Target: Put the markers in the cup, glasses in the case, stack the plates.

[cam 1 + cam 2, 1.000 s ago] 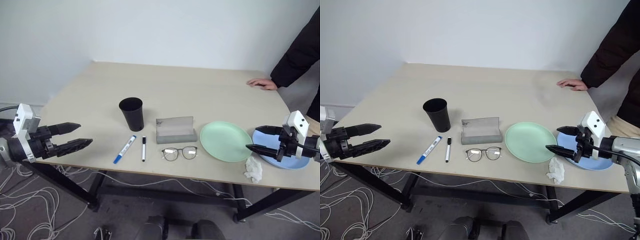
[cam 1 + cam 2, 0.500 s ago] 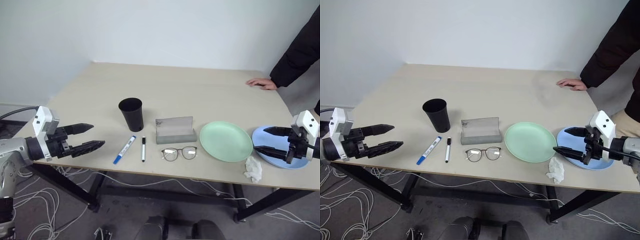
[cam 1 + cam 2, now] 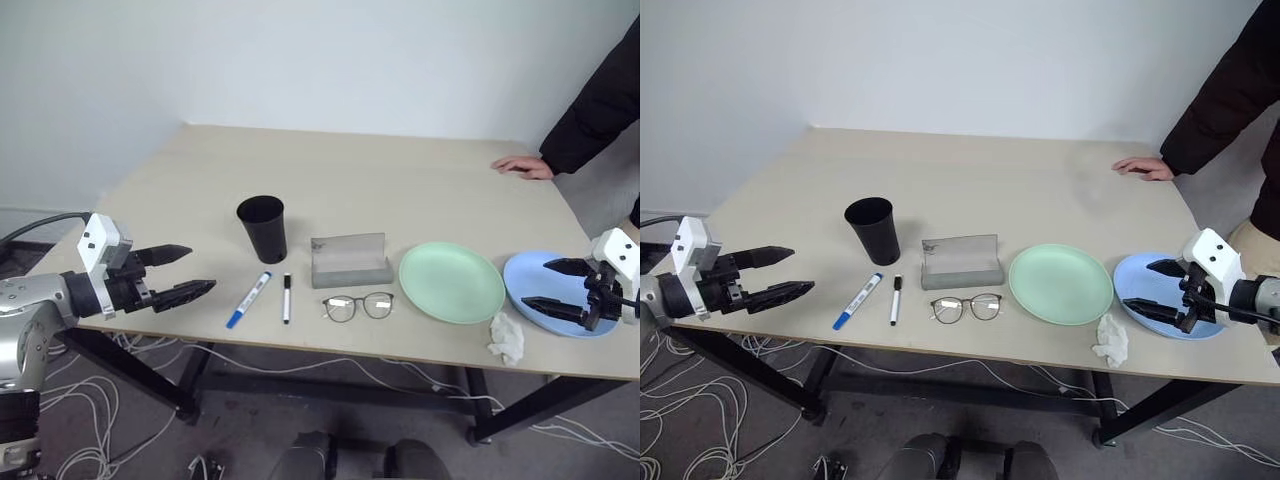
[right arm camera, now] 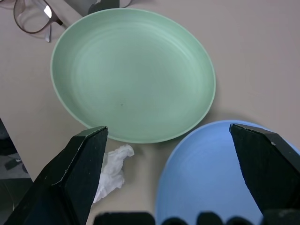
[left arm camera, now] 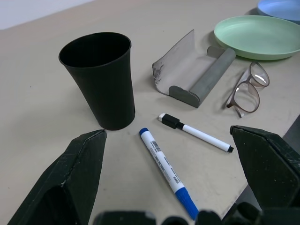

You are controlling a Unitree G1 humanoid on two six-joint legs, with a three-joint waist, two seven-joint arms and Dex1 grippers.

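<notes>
Wooden table (image 3: 400,190), white wall behind. Markers (image 3: 250,297) are laid near the front edge beside the cup (image 3: 263,228), long axes running front to back. Left gripper (image 3: 188,272) is nearer, fingers spread, empty. Right gripper (image 3: 553,286) is held open over the blue plate (image 3: 530,285).

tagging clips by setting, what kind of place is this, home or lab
Most likely a lab or test room, not a home: a bare white wall, a plain table on a black metal frame, and loose cables tangled on the floor beneath it.
</notes>
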